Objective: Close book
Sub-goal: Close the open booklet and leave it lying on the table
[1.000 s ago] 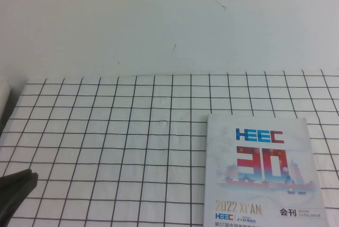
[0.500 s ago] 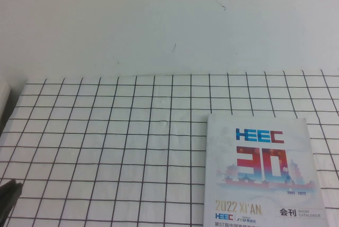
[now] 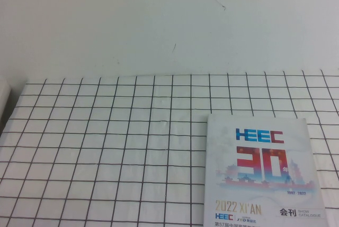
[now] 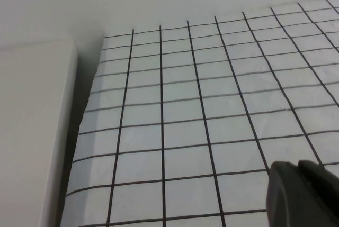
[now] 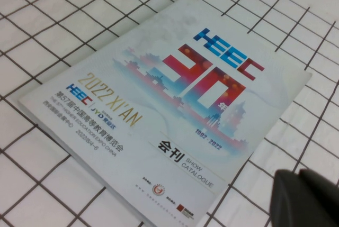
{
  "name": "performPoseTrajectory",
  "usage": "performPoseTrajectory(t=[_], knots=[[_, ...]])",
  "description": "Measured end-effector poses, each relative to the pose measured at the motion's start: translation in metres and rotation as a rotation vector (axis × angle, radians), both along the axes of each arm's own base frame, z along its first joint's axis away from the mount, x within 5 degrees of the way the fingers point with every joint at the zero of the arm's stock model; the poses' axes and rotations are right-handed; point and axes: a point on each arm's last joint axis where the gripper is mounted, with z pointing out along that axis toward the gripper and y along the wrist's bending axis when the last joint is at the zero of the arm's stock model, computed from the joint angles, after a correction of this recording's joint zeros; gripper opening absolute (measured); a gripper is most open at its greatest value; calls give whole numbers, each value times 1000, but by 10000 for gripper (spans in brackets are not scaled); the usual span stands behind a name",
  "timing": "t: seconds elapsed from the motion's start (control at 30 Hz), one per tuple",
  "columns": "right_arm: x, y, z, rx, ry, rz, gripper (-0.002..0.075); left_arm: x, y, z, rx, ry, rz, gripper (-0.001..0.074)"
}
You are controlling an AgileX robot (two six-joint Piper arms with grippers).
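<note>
White grid paper (image 3: 106,147) covered the tabletop, and the book (image 3: 262,169) lay flat on it, shut, with its printed front cover facing up and its near end running out of the high view. What had changed was off to the robot's left of the book. A second earlier the dark tip of the left gripper (image 4: 302,184) had poked into the near corner of the high view, well apart from the book. Half a second earlier only a sliver of it showed, and now it was gone from that view altogether. The book itself had not shifted at all over that second. From its own wrist camera the left gripper hung over bare grid squares with no book in sight, not far from a pale block (image 4: 32,132) at the paper's edge. Whether it was open or closed could not be told, though nothing showed in its grasp. The right gripper (image 5: 310,195) hovered just beside the book's near corner, and its state could not be told either. With the cover already down and the left arm pulling away, the closing looked finished, and the arms likely only had to park.
</note>
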Motion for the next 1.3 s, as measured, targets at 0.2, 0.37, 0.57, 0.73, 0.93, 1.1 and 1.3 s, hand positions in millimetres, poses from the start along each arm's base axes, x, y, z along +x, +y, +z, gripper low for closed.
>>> performPoseTrajectory(t=[0.2, 0.37, 0.57, 0.73, 0.93, 1.1, 1.3], knots=[[-1, 0, -2, -7, 23, 5, -3, 0, 0, 0, 14, 8, -5, -4], [-1, 0, -2, -8, 25, 5, -3, 0, 0, 0, 14, 8, -5, -4], [-2, 0, -2, -8, 26, 6, -3, 0, 0, 0, 14, 9, -5, -4], [-2, 0, -2, -8, 26, 6, -3, -1, 0, 0, 34, 7, -10, -4], [-2, 0, -2, -8, 26, 6, -3, -1, 0, 0, 40, 6, -12, -4], [-2, -3, -2, -25, 11, -17, -3, -1, 0, 0, 40, 6, -12, -4], [-9, -13, 4, -20, -123, -143, -3, -1, 0, 0, 41, 6, -12, -4]])
